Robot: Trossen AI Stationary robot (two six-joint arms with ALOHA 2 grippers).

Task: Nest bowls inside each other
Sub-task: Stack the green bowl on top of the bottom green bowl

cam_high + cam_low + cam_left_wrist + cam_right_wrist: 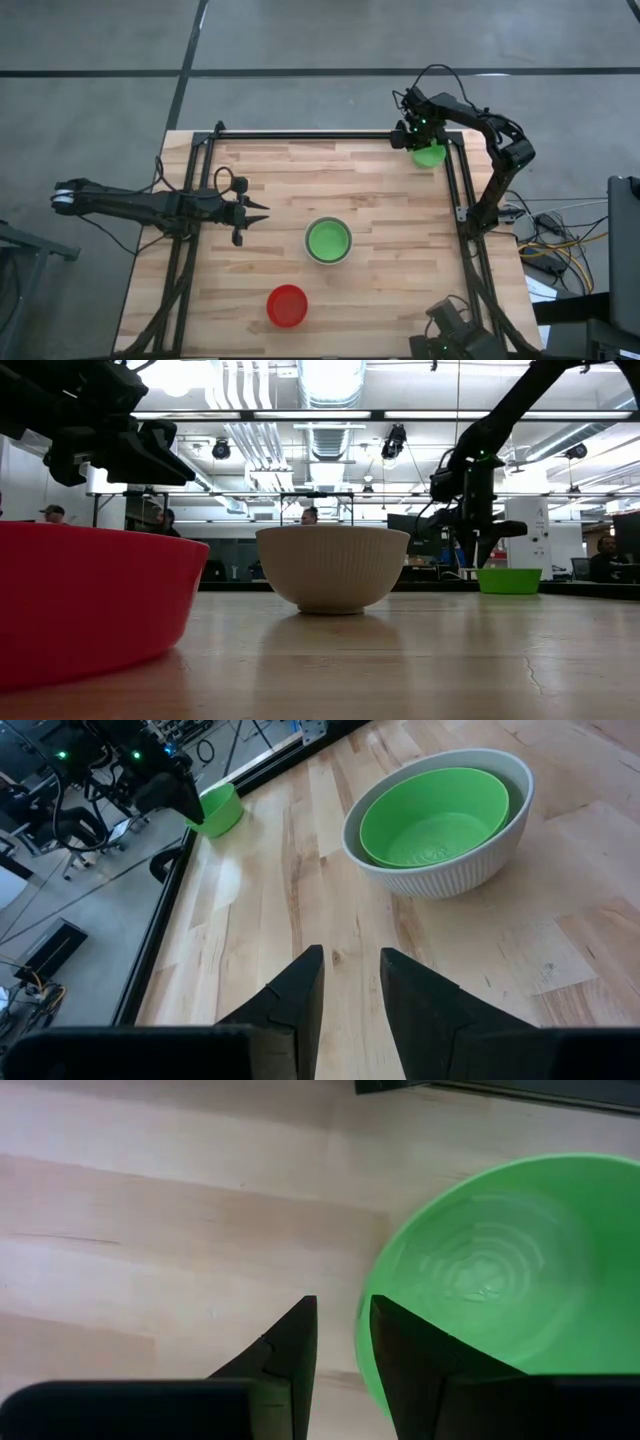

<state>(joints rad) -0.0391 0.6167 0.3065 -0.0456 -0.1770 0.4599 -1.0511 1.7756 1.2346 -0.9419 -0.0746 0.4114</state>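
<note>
Desk [380,190]: pale wooden planks, framed by dark rails.

Left end effector [255,212]: held over the desk's left part, clear of every bowl, pointing toward the centre. In the left wrist view its two dark fingers [295,1005] stand slightly spread with a narrow gap between them and bare wood showing through; nothing is pinched.

Red bowl [287,305]: alone on the near part of the desk, left of centre, upright. In the low view it fills the left foreground [90,600].

Off-white bowl [328,241]: ribbed outside, upright near the desk's centre, well apart from the red one. It stands mid-picture in the low view [333,567].

Green bowl, nested [328,238]: sitting inside the off-white bowl, its rim just below the outer rim, as the left wrist view shows [435,815]. Whether more than one green bowl is stacked there cannot be told.

Green bowl, single [430,154]: at the far right corner of the desk, beside the rail, upright on the wood.

Right end effector [417,140]: at that far right corner, at the single green bowl's left edge. In the right wrist view its fingers [285,1350] are slightly spread; the bowl's rim [370,1320] lies in line with the gap, but whether the fingers touch it cannot be told.
</note>
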